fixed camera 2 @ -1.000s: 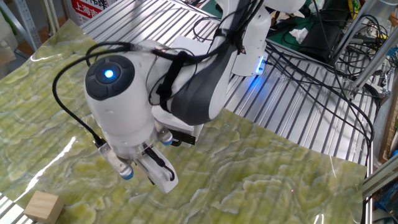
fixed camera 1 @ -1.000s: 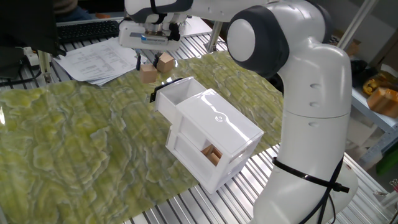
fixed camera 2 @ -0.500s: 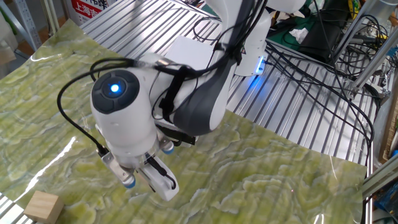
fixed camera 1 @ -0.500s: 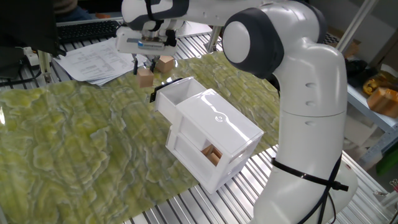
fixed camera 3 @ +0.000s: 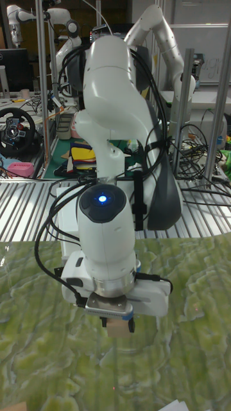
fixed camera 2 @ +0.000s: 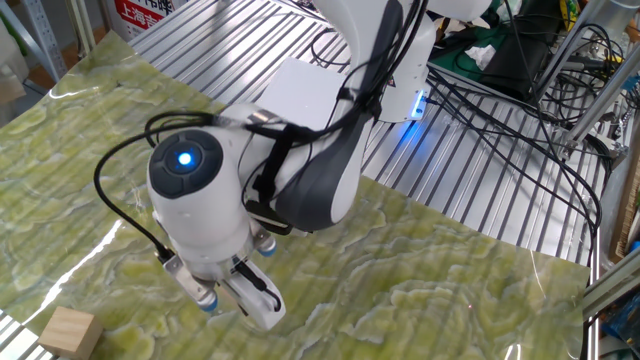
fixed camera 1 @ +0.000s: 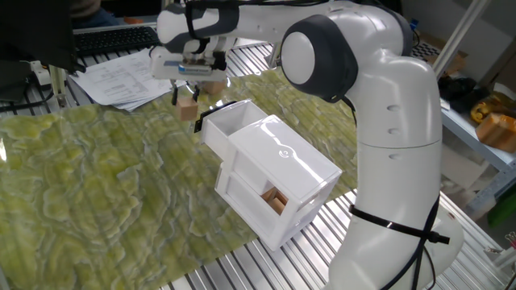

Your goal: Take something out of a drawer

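Small tan cube (fixed camera 3: 118,328) pinched between closed gripper (fixed camera 1: 186,91) fingers, held above the green mat (fixed camera 1: 97,177), beside the open top drawer (fixed camera 1: 234,122). Risk: thin grip slipping, cube dropping and tumbling off the mat.

Slatted metal worktop (fixed camera 1: 266,266) under a green marbled mat (fixed camera 1: 97,177), papers (fixed camera 1: 121,80) and keyboard (fixed camera 1: 113,38) behind, cables (fixed camera 2: 500,110) trailing

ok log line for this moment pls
gripper: shut on wooden cube | position: above mat, beyond box | upper drawer: open, looks empty | lower drawer: brown block inside
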`<control>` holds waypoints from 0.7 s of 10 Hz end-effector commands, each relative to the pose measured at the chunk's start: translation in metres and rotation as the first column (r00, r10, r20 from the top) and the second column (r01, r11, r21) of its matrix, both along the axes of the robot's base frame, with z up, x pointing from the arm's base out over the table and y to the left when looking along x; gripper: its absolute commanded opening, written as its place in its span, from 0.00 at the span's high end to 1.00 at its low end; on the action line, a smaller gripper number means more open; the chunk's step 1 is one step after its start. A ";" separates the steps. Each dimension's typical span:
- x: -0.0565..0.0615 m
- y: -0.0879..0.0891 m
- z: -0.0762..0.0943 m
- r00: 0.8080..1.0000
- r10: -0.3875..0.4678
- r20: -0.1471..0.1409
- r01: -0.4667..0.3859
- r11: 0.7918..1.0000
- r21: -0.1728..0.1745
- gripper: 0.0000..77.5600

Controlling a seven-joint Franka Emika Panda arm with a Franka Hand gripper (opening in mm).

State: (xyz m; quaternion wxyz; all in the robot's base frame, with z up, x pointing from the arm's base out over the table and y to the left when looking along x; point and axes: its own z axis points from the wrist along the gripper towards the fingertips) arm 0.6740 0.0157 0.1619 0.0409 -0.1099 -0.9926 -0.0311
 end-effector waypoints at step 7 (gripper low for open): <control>-0.011 0.007 -0.043 0.996 0.000 0.089 0.001 1.000 -0.013 0.98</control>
